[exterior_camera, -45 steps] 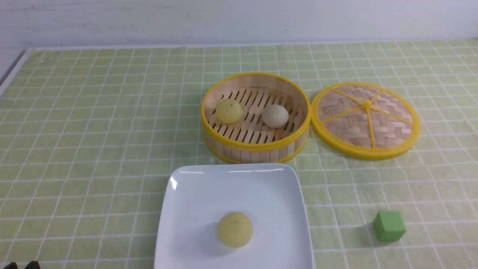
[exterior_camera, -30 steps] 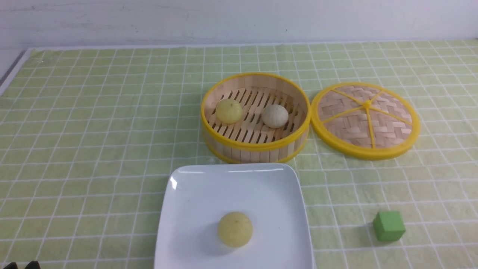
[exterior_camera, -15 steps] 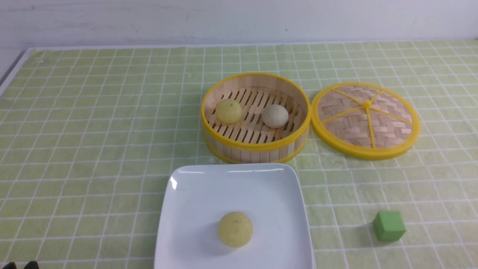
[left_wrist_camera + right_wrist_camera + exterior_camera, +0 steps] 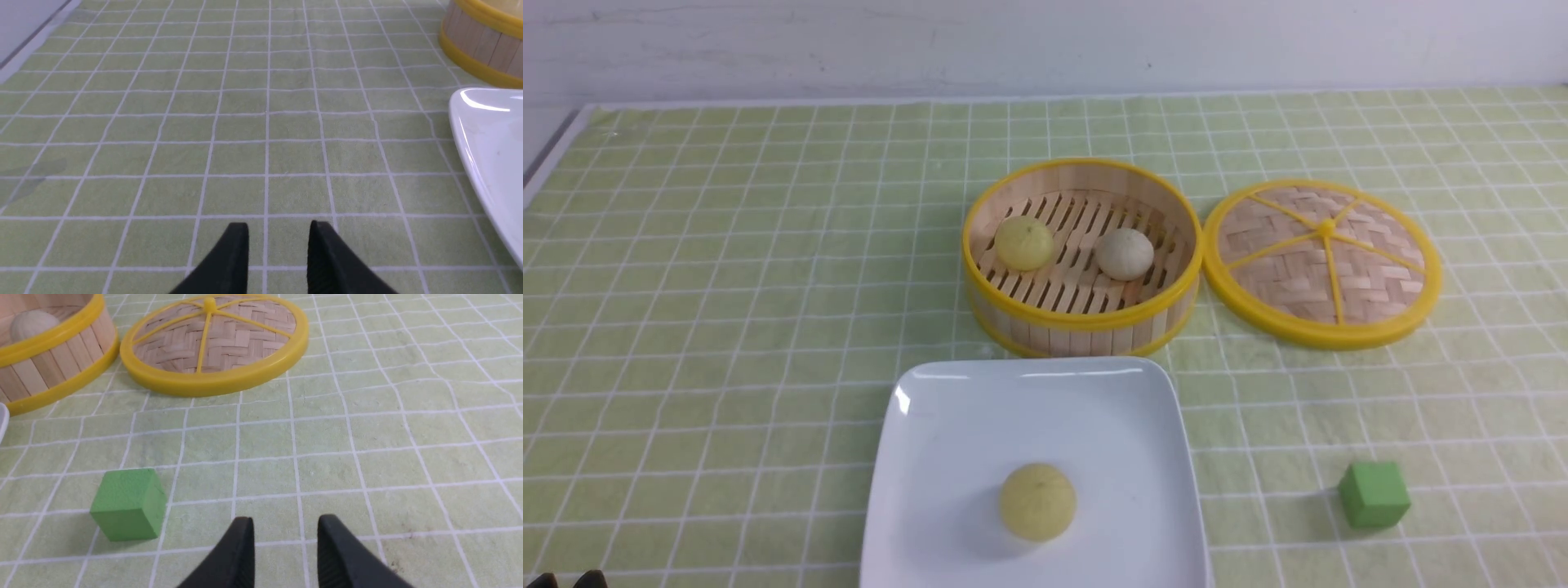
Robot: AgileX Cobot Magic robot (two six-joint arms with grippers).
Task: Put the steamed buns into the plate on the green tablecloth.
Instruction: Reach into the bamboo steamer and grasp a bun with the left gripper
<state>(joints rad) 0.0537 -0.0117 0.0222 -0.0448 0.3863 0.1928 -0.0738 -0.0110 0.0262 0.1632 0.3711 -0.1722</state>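
On the green tablecloth [image 4: 727, 327], bare room lay left of the plate [image 4: 931, 425]; the front bun [image 4: 1037, 501] sat on it, the yellow bun [image 4: 1023, 242] and grey bun [image 4: 1124, 253] in the steamer [image 4: 1086, 322]. The left gripper [image 4: 278, 234] and right gripper [image 4: 284, 528] stood parted, empty.

My left gripper [image 4: 278, 225] and right gripper [image 4: 286, 518] each show two matte black fingers [image 4: 231, 263], broad at the base, tapering to blunt tips, faintly ribbed inside.

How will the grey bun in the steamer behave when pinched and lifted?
The grey bun looks matte and doughy, so probably light, squashable, not slippery. It sits as a dome on the steamer slats, so rolling seems unlikely.
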